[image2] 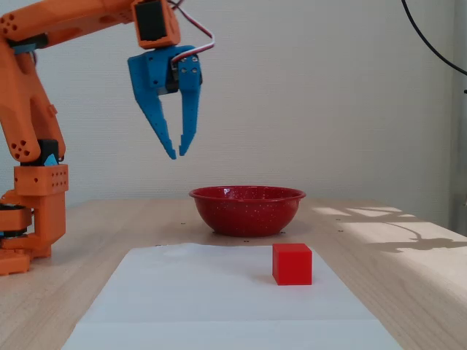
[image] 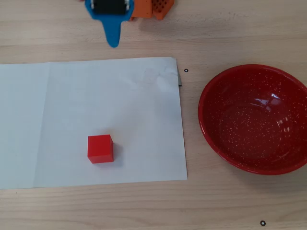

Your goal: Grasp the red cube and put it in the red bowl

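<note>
Fingers hanging high, apart from the cube

The blue fingers (image2: 177, 154) are nearly closed, empty, while the red cube (image2: 292, 264) is sitting on white paper (image: 72, 96) well below.

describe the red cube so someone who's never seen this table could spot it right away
In the overhead view, find the white sheet of paper covering the left of the wooden table. The red cube sits alone on it, toward its lower right part. Unlike the wide, speckled red bowl off the paper to the right, it is small, boxy and matte.
</note>
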Motion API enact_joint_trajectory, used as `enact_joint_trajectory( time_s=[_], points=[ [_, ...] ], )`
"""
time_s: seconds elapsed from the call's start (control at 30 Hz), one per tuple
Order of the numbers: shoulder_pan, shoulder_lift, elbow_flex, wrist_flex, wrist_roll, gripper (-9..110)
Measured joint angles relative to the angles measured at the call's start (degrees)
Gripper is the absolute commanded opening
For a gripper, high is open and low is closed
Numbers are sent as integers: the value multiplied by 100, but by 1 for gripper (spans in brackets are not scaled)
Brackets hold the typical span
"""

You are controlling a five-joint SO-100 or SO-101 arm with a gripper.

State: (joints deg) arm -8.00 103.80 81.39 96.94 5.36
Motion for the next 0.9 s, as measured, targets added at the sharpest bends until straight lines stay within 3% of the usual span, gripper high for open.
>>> enact_joint_trajectory(
  time_s=[0.17,0.37,0.7,0.9],
  points=[
    [-220,-1204,-1362,396,211,6],
    [-343,-2382,-2610,527,536,17],
    [-448,-3305,-3103,536,984,50],
    [-510,-3612,-3103,536,1151,63]
  ],
)
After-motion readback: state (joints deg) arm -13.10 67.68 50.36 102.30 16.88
